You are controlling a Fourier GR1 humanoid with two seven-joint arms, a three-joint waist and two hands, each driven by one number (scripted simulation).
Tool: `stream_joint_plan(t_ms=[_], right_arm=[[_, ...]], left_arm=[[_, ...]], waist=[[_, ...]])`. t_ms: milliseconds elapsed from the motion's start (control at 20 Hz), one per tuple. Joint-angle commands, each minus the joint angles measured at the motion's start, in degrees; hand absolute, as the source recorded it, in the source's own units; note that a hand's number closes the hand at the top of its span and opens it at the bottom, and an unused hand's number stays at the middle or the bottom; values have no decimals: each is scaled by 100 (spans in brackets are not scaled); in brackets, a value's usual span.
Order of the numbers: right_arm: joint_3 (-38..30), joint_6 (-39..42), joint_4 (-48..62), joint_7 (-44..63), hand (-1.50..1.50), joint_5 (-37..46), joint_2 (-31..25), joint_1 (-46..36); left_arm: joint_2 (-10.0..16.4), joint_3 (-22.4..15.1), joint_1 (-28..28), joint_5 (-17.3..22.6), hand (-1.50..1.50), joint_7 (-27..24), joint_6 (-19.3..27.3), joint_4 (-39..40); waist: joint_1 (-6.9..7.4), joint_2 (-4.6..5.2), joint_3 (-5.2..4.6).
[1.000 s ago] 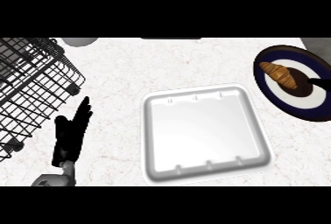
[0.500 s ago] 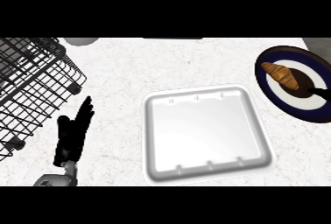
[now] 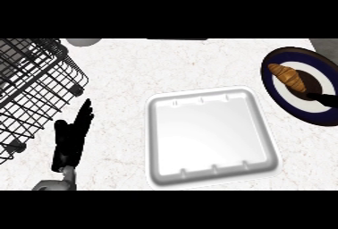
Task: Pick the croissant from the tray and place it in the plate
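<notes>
The golden-brown croissant lies on the round plate, dark blue at the rim and white inside, at the right edge. The white tray sits in the middle of the counter with nothing in it. Of my right hand only straight black fingers show at the right edge, lying over the plate's lower part, just below the croissant and apart from it. My left hand rests open at the lower left, fingers pointing up, left of the tray.
A black wire basket fills the upper left, close above my left hand. A grey rounded object peeks in at the top left. Pale marble counter lies between basket and plate.
My right hand's fingers have slid down and a little to the left, further in over the plate; the croissant stays there. The left hand has not moved.
</notes>
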Motion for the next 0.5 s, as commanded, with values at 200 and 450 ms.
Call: stream_joint_plan(t_ms=[200,450], right_arm=[[107,-310,185,126,-150,-10,-108,-68],[98,-349,44,108,-150,-161,-198,365]], left_arm=[[56,266,-338,102,0,-186,-201,477],[87,170,194,79,0,228,-201,-353]], waist=[[9,21,2],[-43,-27,-3]])
